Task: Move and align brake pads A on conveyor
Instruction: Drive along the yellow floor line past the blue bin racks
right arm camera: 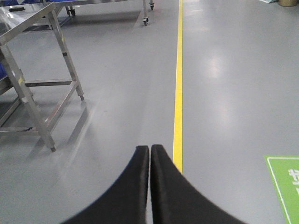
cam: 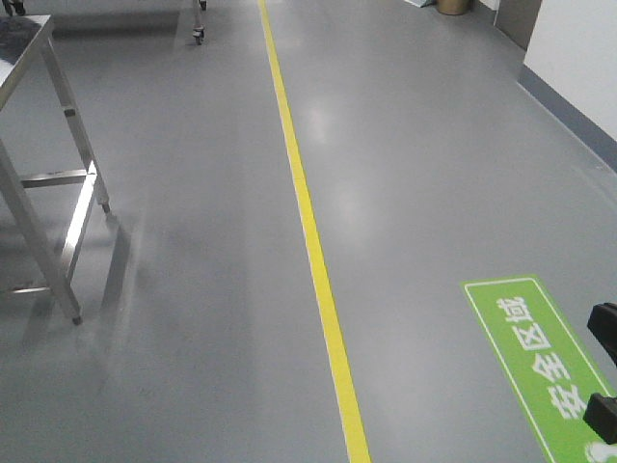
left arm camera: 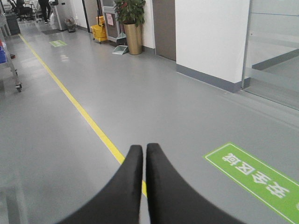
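No brake pads and no conveyor show in any view; both are out of view. My left gripper is shut, its two black fingers pressed together with nothing between them, hanging over the grey floor beside a yellow line. My right gripper is likewise shut and empty, above the floor just left of the yellow line. In the front view only a black part of an arm shows at the right edge.
A steel table on thin legs stands at the left, also the steel table in the right wrist view. A green floor sign lies at the right. A wall, potted plant and yellow bucket line the corridor.
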Motion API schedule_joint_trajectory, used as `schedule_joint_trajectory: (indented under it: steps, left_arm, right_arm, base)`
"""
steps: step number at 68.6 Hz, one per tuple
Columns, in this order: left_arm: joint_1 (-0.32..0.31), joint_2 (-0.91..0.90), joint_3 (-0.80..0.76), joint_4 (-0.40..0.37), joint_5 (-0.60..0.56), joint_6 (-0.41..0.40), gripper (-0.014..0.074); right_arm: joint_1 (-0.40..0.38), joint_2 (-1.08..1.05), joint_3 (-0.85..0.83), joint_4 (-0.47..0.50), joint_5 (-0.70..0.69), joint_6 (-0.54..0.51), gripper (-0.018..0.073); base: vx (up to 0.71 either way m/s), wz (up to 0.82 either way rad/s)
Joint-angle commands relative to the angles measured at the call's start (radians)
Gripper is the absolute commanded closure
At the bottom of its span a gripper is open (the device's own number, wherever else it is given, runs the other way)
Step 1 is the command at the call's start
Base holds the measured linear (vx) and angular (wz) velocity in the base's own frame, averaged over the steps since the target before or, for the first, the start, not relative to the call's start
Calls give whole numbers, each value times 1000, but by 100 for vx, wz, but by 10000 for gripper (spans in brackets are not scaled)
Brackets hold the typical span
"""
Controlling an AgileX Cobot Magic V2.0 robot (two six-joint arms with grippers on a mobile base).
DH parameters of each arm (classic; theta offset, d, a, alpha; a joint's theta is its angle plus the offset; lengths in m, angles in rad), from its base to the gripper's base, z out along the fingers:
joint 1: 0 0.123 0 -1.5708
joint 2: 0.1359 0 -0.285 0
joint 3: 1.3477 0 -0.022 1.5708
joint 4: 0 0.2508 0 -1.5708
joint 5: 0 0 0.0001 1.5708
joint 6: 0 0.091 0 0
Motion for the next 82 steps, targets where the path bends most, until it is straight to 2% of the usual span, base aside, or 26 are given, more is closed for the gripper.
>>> schedule_joint_trajectory:
  steps: [1, 82]
  left_arm:
    - [-2, 15, -22, 0, -74, -7, 603]
    - [-2, 15, -22, 0, -74, -7, 603]
  right_arm:
    - [-2, 2, -28, -2, -69, -11, 569]
    - [-2, 2, -28, -2, -69, -11, 569]
  base:
    - [56, 5]
    - [55, 4]
